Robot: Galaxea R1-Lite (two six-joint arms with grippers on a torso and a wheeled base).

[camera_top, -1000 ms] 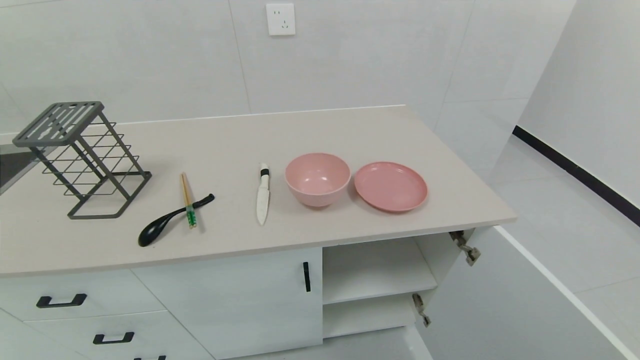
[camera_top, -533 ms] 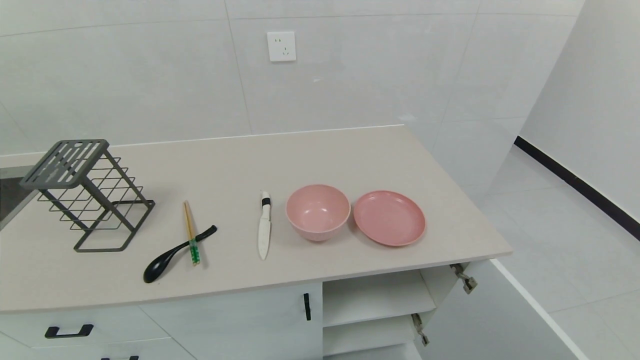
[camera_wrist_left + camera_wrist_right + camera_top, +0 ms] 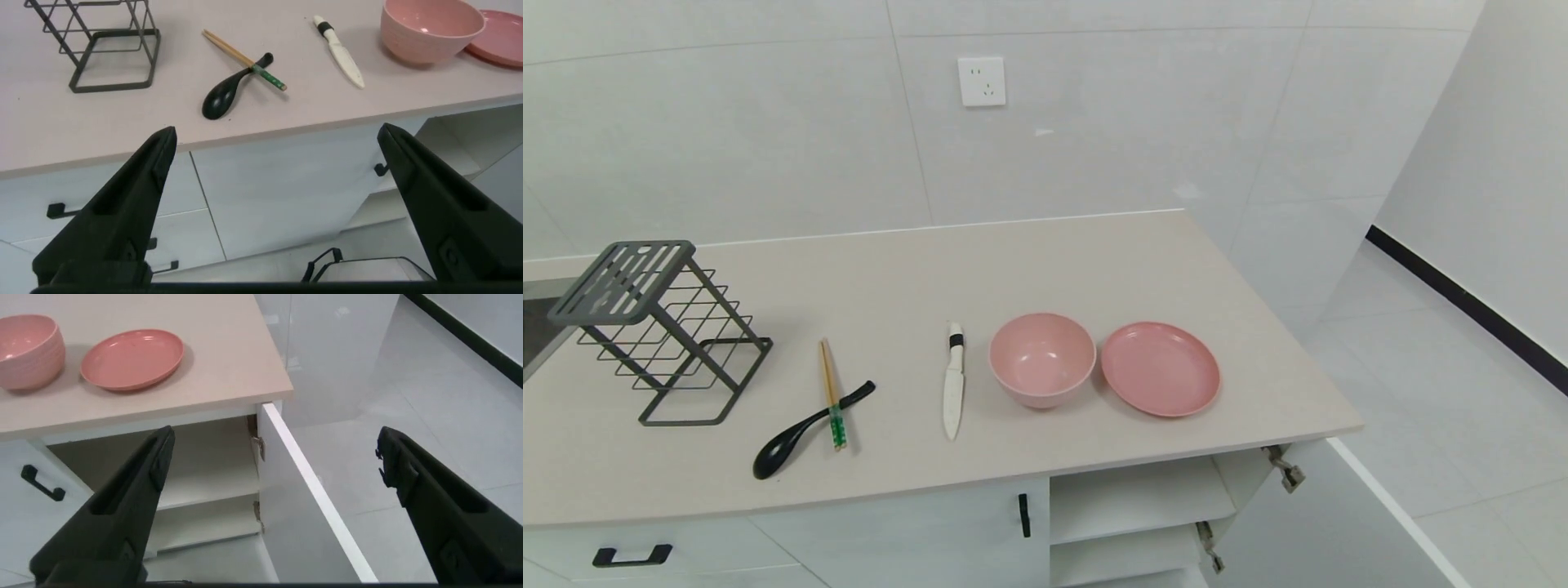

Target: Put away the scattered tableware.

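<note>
Head view: the camera has tilted since a second ago, while the rack (image 3: 658, 327), chopsticks (image 3: 832, 396), spoon (image 3: 805, 429), knife (image 3: 952, 392), bowl (image 3: 1041, 359) and plate (image 3: 1160, 367) lie unmoved on the table (image 3: 1013, 261).
Left wrist view: the left gripper (image 3: 276, 135) is spread wide and empty, in front of the table.
Right wrist view: the right gripper (image 3: 274, 434) is also wide and empty, by the open cabinet (image 3: 204, 482).

Left wrist: rack (image 3: 113, 86) and plate (image 3: 498, 45) clipped by frame edge. Right wrist: bowl (image 3: 29, 351) clipped. Head: counter (image 3: 572, 457) runs off left edge.
</note>
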